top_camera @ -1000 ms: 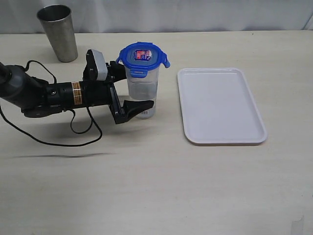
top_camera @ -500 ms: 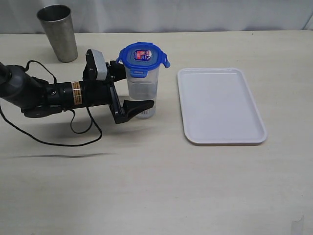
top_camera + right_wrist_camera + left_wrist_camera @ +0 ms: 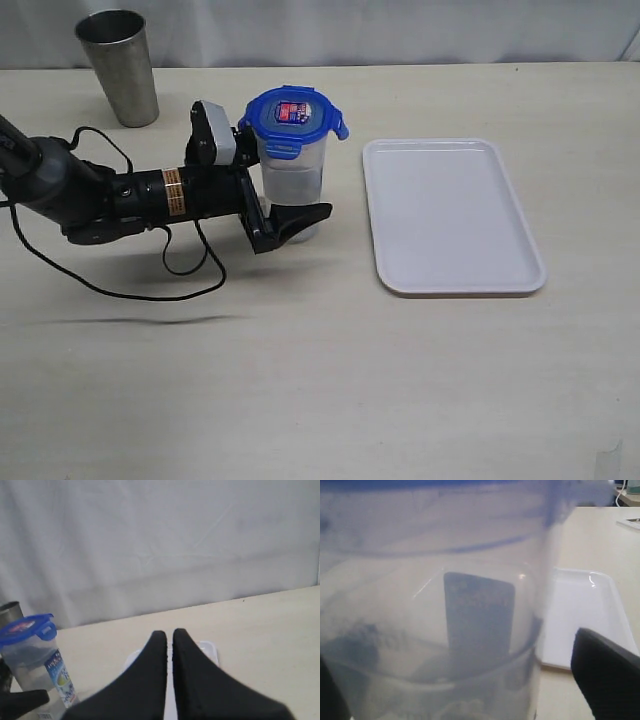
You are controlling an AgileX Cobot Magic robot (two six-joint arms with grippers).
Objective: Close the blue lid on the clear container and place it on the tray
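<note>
1. Table [image 3: 320,380]: pale wood-tone surface that carries every item listed. A white backdrop runs along its 12 o'clock edge in the exterior view.
2. Tray [image 3: 452,215]: white, rectangular with rounded corners, lying flat with nothing on it. It lies at 3 o'clock from the clear container, near it but with a strip of bare table between them.
3. Left arm [image 3: 110,195]: black, lying low over the table and coming in from 9 o'clock, with a black cable looped beside it.
4. Left gripper [image 3: 292,178]: spread wide, one finger on either side of the clear container's lower half. The near finger crosses the front of the container just above its base. Whether either finger presses the wall cannot be told.
5. Clear container [image 3: 295,195]: upright on the table, off the tray, at about 11 o'clock from the table's centre. The left wrist view is almost filled by its wall.
6. Steel cup [image 3: 120,65]: upright at 10 o'clock from the clear container, well apart from it.
7. Right gripper [image 3: 169,634]: fingers pressed together with nothing between them. It is raised above the table and looks across at the container.
8. Blue lid [image 3: 293,118]: seated on the container's mouth. The flap at 3 o'clock juts outward, and whether the others are latched cannot be told.
</note>
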